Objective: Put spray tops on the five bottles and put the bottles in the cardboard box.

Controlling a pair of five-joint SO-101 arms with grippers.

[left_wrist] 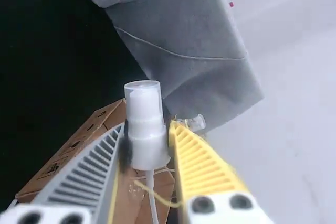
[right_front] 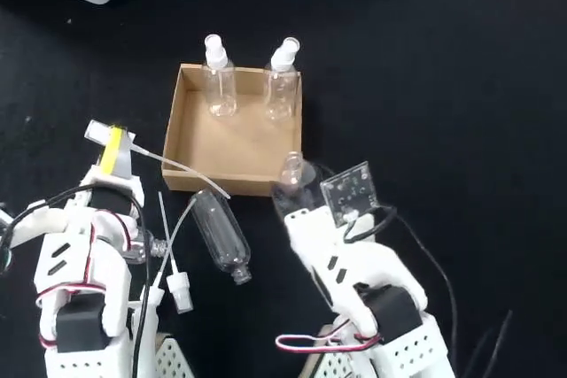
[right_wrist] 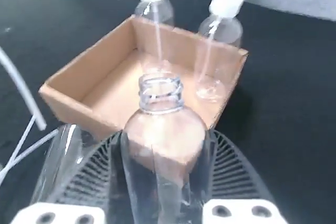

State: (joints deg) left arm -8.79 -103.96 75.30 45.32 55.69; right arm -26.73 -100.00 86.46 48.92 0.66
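Trouble, judged from the high view, lies in the gap. The spray top (right_front: 100, 135) held by the left arm is well apart from the open bottle (right_front: 292, 176), which the right arm holds upright just beside the front wall of the cardboard box (right_front: 232, 146). The top's long dip tube trails over the box corner, so it may snag there or miss the narrow neck. The remaining work is also plain here: a bare bottle (right_front: 221, 235) lying on the surface and a loose spray top (right_front: 180, 289) near it.

The left wrist view adds the grip. The left fingers (left_wrist: 94, 169) are narrowed on the top's smooth collar, with the tube hanging between them. Pressed off-centre, the top could tilt.

The right wrist view adds the target. The right fingers (right_wrist: 239, 169) clamp the bottle's body, its threaded mouth open. A twist might spin the bottle in that hold. Two capped bottles (right_wrist: 220, 40) stand in the box behind.
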